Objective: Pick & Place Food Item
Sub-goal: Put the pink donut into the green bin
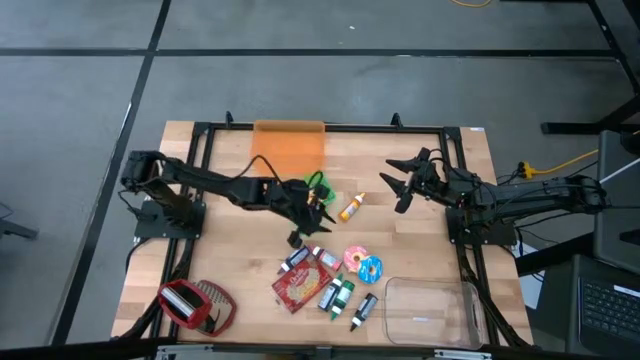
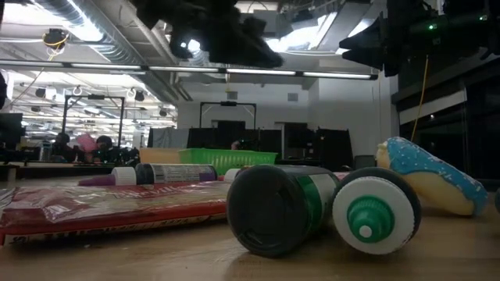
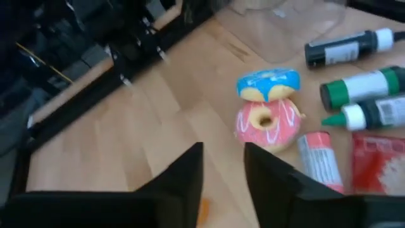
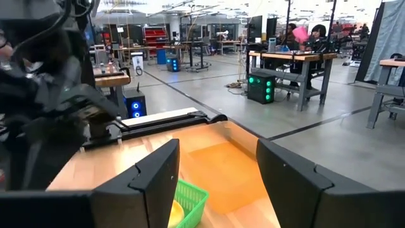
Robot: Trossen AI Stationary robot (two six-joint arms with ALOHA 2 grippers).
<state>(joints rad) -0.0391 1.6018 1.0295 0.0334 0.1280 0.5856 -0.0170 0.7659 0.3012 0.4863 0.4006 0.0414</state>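
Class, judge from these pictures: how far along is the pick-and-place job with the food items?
Some looks done: a yellow item lies in the green basket, but the pink donut and blue donut lie on the table, and the clear tub looks empty. In hand: nothing; the left pincer hangs open above the table. The right pincer waits open. Picking and placing remain.

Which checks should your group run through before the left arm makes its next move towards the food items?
1. Left pincer empty: ok. Its fingers stand apart with only table showing between them.
2. Target item known: cannot tell. Several foods lie ahead of it.
3. Pink donut in the wrist camera's sight: ok. It lies flat.
4. Pink donut free of neighbours: not ok. The blue donut touches it.
5. Clear container ready to receive: ok. It looks empty from above.
6. Right pincer out of the way: ok. It is open and apart from the food.
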